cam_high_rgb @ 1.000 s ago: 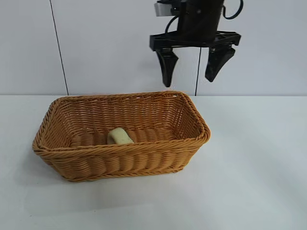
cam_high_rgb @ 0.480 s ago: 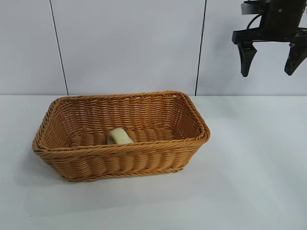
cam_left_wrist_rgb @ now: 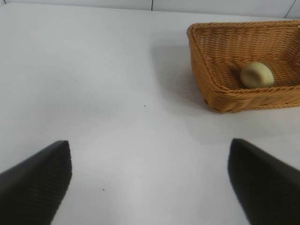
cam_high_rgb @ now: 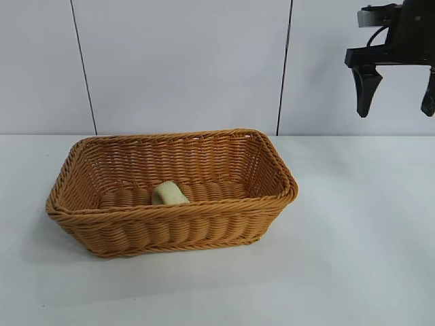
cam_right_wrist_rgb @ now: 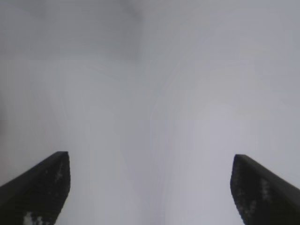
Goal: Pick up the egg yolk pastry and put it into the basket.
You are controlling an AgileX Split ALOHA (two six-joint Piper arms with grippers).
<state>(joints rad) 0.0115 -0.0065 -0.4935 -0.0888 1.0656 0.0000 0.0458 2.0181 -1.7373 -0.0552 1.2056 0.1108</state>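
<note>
Wicker, exterior view: you are looking at the basket [cam_high_rgb: 170,193] sitting on the white table [cam_high_rgb: 353,238], with the pastry [cam_high_rgb: 169,193] lying inside on its floor, near the front wall.
Right gripper, exterior view: your right gripper [cam_high_rgb: 397,95] is hanging high at the right edge, well apart from the basket, pointing down, jaws spread wide and holding nothing.
Left wrist view: your left gripper [cam_left_wrist_rgb: 150,180] is sitting parked high over bare table, jaws fully spread and empty; the basket [cam_left_wrist_rgb: 206,70] is lying farther off with the pastry [cam_left_wrist_rgb: 256,75] inside it.
Right wrist view: your right gripper [cam_right_wrist_rgb: 150,187] is showing only blank table between its wide, empty jaws.
Step in hand: judging by this, you are finishing; the placing looks done.
Next move: you are probably needing only to bring the right arm to rest clear of the basket, touching nothing.
</note>
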